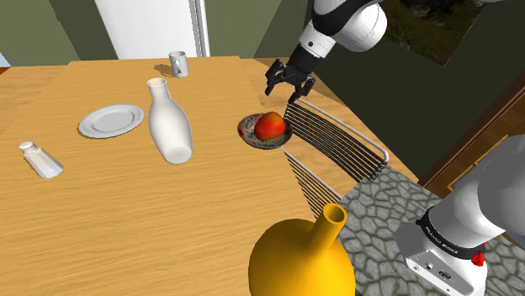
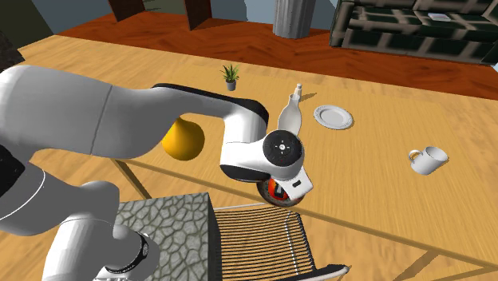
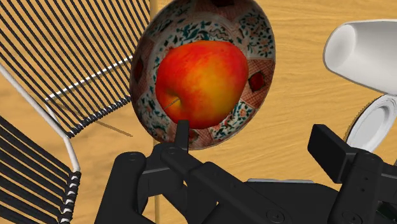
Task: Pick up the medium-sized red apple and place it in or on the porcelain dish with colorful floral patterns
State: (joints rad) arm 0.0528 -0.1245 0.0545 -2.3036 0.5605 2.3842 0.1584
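A red-and-yellow apple [image 1: 269, 126] [image 3: 202, 83] lies inside the floral patterned dish [image 1: 249, 133] [image 3: 254, 32], near the table edge beside the wire chair. My gripper [image 1: 289, 84] [image 3: 254, 137] hangs a little above and behind the dish, open, with nothing between its fingers. The fingers do not touch the apple. In the second exterior view the arm's hand covers most of the dish, and a bit of the apple [image 2: 276, 189] shows beneath it.
A white bottle-shaped vase [image 1: 170, 122] [image 3: 366, 44] lies on its side close to the dish, with a white plate [image 1: 111, 120] beyond it. A mug [image 1: 177, 63], a toppled shaker [image 1: 40, 159] and a yellow vase [image 1: 301, 256] are also on the table. The wire chair [image 1: 336, 143] is against the table edge.
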